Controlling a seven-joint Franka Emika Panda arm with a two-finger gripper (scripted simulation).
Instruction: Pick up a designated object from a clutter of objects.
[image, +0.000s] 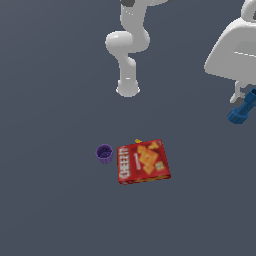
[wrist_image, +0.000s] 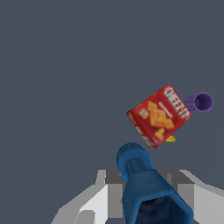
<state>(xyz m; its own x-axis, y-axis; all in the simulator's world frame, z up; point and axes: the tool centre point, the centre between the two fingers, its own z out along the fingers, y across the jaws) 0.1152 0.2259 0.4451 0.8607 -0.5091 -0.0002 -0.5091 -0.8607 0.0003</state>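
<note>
Lifting looks like the step in hand: the hand (wrist_image: 146, 192) is clamped on the blue dumbbell piece (image: 243, 107), which hangs at the exterior view's right edge, apparently above the bench (image: 50, 210) and well apart from the other items. In the wrist view the piece sits between the two pale fingers (wrist_image: 98, 205), one thick end pointing out ahead. Left on the bench are the red Cheez-It box (image: 143, 161), lying flat, the purple cup (image: 104, 153) just beside it, and a tiny yellow item (image: 138, 141) at the box's far edge — partly hidden. By my judgement the pick is nearly complete; the next move calls only for a steady hold — no slackening of the grasp.
</note>
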